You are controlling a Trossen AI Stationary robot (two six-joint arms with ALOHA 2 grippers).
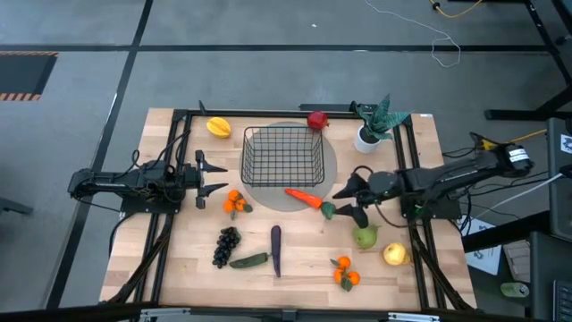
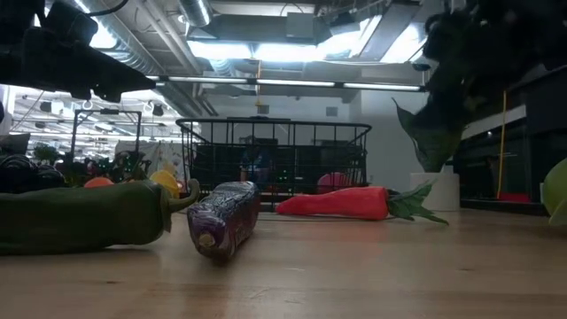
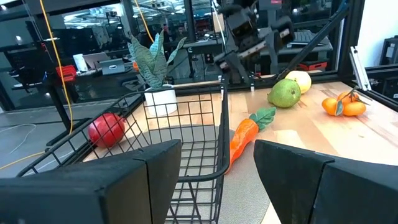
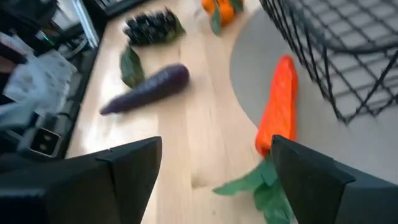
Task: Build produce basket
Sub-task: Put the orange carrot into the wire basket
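The black wire basket (image 1: 283, 154) stands empty on a round grey mat (image 1: 331, 161) at the table's middle. An orange carrot (image 1: 306, 199) lies partly on the mat's near edge, its green leaves (image 4: 258, 186) toward the right. My right gripper (image 1: 349, 204) hovers open just right of those leaves, slanting down, with nothing between its fingers (image 4: 124, 174). My left gripper (image 1: 217, 175) waits open and level at the basket's left side (image 3: 186, 130). The other produce lies loose on the table around the mat.
A green pear (image 1: 365, 237), yellow fruit (image 1: 395, 255) and tangerines (image 1: 346, 275) lie near right. Eggplant (image 1: 276, 249), cucumber (image 1: 249, 260), grapes (image 1: 226, 246) and more tangerines (image 1: 235, 203) lie near left. A red fruit (image 1: 317, 120), yellow fruit (image 1: 218, 127) and potted plant (image 1: 375, 121) stand at the far side.
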